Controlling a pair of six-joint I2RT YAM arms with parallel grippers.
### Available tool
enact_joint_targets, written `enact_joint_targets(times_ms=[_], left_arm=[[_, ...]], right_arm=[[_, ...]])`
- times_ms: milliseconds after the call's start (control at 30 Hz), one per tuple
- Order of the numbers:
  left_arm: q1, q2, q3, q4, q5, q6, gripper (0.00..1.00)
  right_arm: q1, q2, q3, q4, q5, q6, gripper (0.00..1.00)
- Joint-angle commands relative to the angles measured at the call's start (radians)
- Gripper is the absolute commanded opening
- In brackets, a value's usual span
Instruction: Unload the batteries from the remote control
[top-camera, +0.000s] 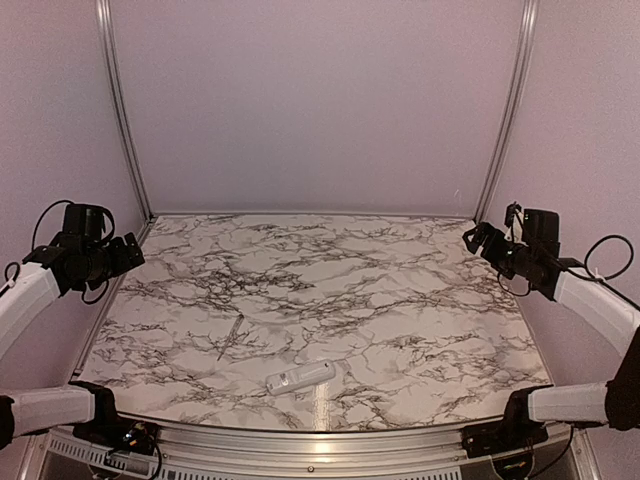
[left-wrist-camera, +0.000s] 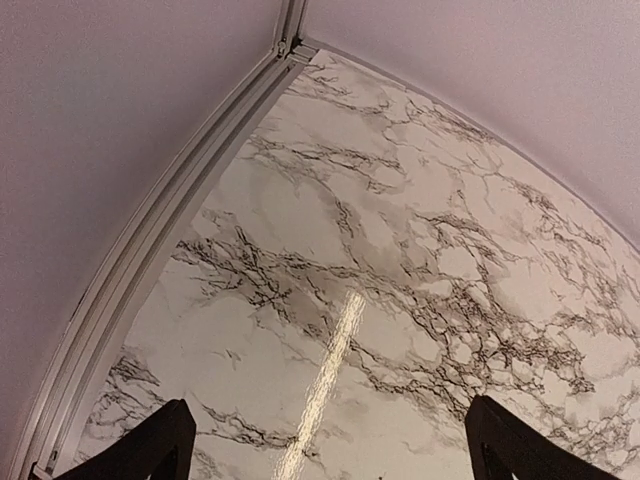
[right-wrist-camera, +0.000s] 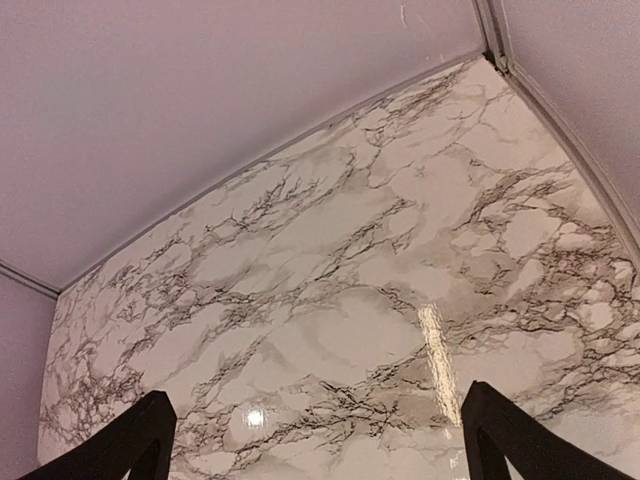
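1. The remote control (top-camera: 300, 378) lies flat on the table (top-camera: 420, 300). It is close to the near edge and about in the middle, a tiny bit to the left.
2. Its long side runs mostly left to right. The right end is turned a little toward the back wall.
3. The left end effector (top-camera: 130, 256) is up in the air over the left side of the table. Its fingers (left-wrist-camera: 150, 450) are spread wide and hold nothing.
4. The right end effector (top-camera: 476, 238) is up in the air over the right side. Its fingers (right-wrist-camera: 510, 430) are spread wide too and hold nothing.
5. From both end effectors, the remote control is lower down, toward the middle and closer to the arm bases. Both are well apart from it, and I cannot tell which is nearer.
6. The batteries cannot be seen. I think they are inside the remote control, so no step is done yet.
7. A thin grey stick (top-camera: 231, 336) lies left of the remote control and further back, not touching it.
8. No words, brand or label can be read. The remote control looks too small for that.
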Motion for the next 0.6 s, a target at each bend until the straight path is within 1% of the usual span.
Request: enact_joint_targets(times_ms=[0, 100, 167, 300, 433, 567], left_arm=[[0.0, -0.065, -0.049, -0.031, 0.19, 0.053, 0.99], [-0.002, -0.067, -0.07, -0.01, 0.2, 0.057, 0.99], [-0.012, -0.058, -0.069, -0.007, 0.235, 0.063, 0.99], [-0.048, -0.037, -0.076, 0.008, 0.27, 0.072, 0.99], [-0.122, -0.003, -0.075, 0.012, 0.245, 0.067, 0.99], [-0.217, 0.013, -0.073, 0.004, 0.212, 0.061, 0.99]], right_arm=[[0.0, -0.066, -0.026, -0.064, -0.056, 0.062, 0.98], [0.008, -0.073, -0.015, -0.139, -0.05, 0.071, 0.98], [0.021, -0.07, -0.003, -0.191, -0.036, 0.066, 0.99], [0.088, -0.064, 0.023, -0.269, 0.026, 0.061, 0.99], [0.152, -0.035, 0.062, -0.356, 0.072, 0.06, 0.98], [0.179, -0.037, 0.07, -0.402, 0.066, 0.055, 0.99]])
